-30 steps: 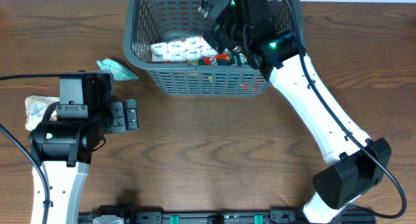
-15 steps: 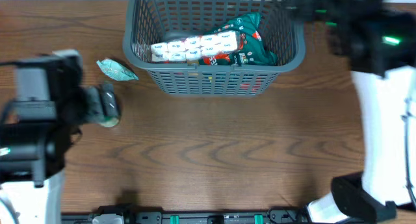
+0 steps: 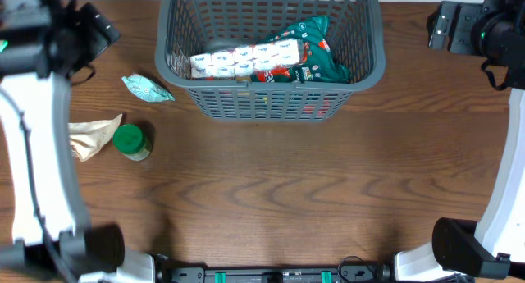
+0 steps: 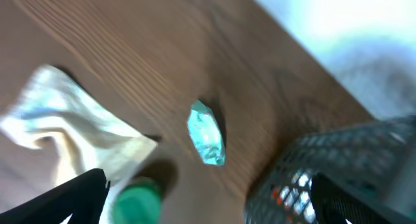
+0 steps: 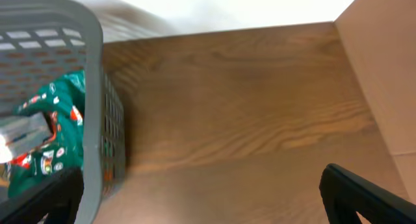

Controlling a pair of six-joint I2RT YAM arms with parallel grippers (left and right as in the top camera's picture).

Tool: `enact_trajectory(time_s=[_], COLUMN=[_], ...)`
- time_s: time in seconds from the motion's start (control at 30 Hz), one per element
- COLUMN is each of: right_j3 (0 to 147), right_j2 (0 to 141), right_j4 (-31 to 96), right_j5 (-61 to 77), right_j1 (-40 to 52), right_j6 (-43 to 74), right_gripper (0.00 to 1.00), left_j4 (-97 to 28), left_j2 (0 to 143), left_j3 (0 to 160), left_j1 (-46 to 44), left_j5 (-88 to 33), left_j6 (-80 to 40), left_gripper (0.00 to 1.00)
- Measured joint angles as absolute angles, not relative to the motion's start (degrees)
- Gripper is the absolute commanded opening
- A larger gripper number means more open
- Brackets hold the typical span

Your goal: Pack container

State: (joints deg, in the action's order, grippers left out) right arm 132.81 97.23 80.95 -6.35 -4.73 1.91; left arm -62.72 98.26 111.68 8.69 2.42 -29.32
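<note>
The container (image 3: 271,102) is a dark grey slotted basket at the far middle of the table. Inside lie a white packet strip (image 3: 242,61) and a green and red snack bag (image 3: 316,57). My left gripper (image 3: 97,27) is raised at the far left, open and empty. Its wrist view looks down on a teal wrapper (image 4: 207,134), a beige crumpled bag (image 4: 71,136), a green-lidded jar (image 4: 136,201) and the basket corner (image 4: 325,165). My right gripper (image 3: 445,27) is raised at the far right of the basket, open and empty. The right wrist view shows the basket wall (image 5: 94,87) and the snack bag (image 5: 55,130).
On the table left of the basket lie the teal wrapper (image 3: 148,88), the green-lidded jar (image 3: 131,141) and the beige bag (image 3: 92,135). A cardboard-coloured surface (image 5: 383,74) stands at the right in the right wrist view.
The right gripper left the basket and swung out to the far right, leaving the snack bag inside. The left arm rose to the far left, uncovering the jar and beige bag.
</note>
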Motion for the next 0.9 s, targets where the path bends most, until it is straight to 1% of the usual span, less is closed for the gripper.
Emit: enact_trajectory(time_s=[0.13,0.4,0.9], right_j3=[132.6,132.6,132.6], right_j2=[97.2,97.2,97.2], right_j4=[81.8,83.1,83.4], right_j5=[-5.3,-4.5,-4.4], right_j1=[-5.2,-5.2,-5.2], right_j6=[1.0,0.4,0.4], right_gripper=[0.99,0.99,0.99], left_j4=[-59.6,-58.1,-58.1], left_j2=[106.3,115.8,125.7], left_j3=[111.7,111.7,111.0], left_j1=[8.7,8.7,8.6], left_j5=[-1.7,-7.6,-9.7], left_j6=[-32.8,-37.6,-39.1], left_gripper=[0.98,0.98,0.98])
